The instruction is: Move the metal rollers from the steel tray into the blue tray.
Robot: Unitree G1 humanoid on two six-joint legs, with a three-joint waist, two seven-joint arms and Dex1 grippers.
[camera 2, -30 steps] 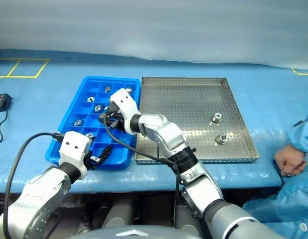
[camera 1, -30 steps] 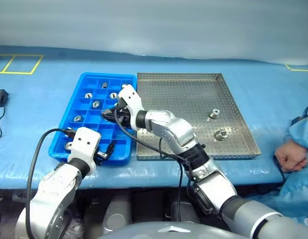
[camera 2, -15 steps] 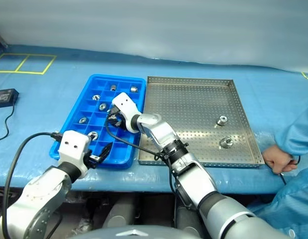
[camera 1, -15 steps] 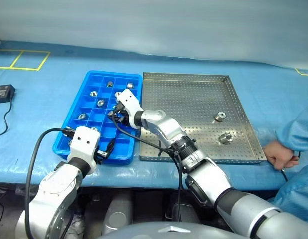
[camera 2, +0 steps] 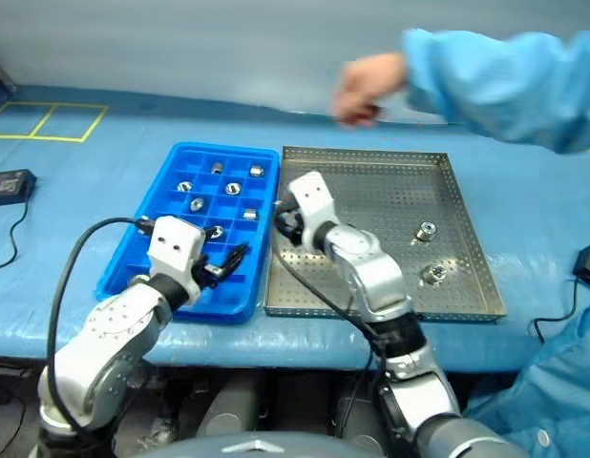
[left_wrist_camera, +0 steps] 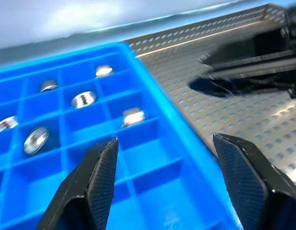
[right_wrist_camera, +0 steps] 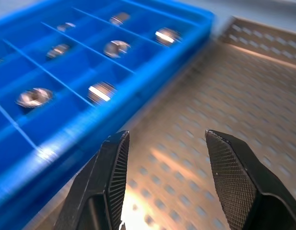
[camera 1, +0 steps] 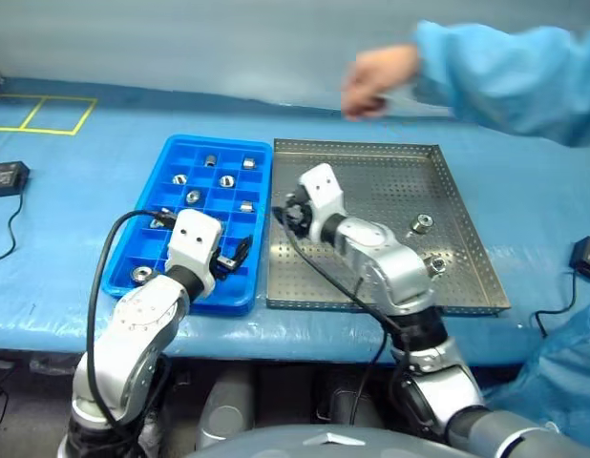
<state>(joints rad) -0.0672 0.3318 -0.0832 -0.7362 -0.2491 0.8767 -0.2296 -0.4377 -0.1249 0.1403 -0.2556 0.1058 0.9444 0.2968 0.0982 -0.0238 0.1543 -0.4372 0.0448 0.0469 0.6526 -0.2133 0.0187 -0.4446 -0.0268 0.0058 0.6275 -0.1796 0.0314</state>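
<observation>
The blue tray (camera 1: 215, 140) lies left of the steel tray (camera 1: 381, 172), edge to edge. Several metal rollers (camera 1: 192, 197) sit in the blue tray's compartments, one (camera 1: 245, 206) near its right wall. Two rollers (camera 1: 421, 223) (camera 1: 434, 265) stand on the steel tray's right side. My right gripper (camera 1: 293, 212) hovers over the steel tray's left part, open with nothing between its fingers (right_wrist_camera: 114, 177). My left gripper (camera 1: 238, 255) is over the blue tray's near right corner, open and empty, its fingers (left_wrist_camera: 97, 177) spread wide.
A person's hand (camera 1: 376, 81) and blue sleeve (camera 1: 505, 76) reach over the table's far side, above the steel tray. A black box (camera 1: 4, 175) with a cable lies far left, another black item (camera 1: 586, 256) far right. Yellow tape (camera 1: 37, 114) marks the back left.
My right gripper swung right from the blue tray to the steel tray's left part, leaving a roller behind. My left gripper moved forward and right. The person's arm rose over the far side.
</observation>
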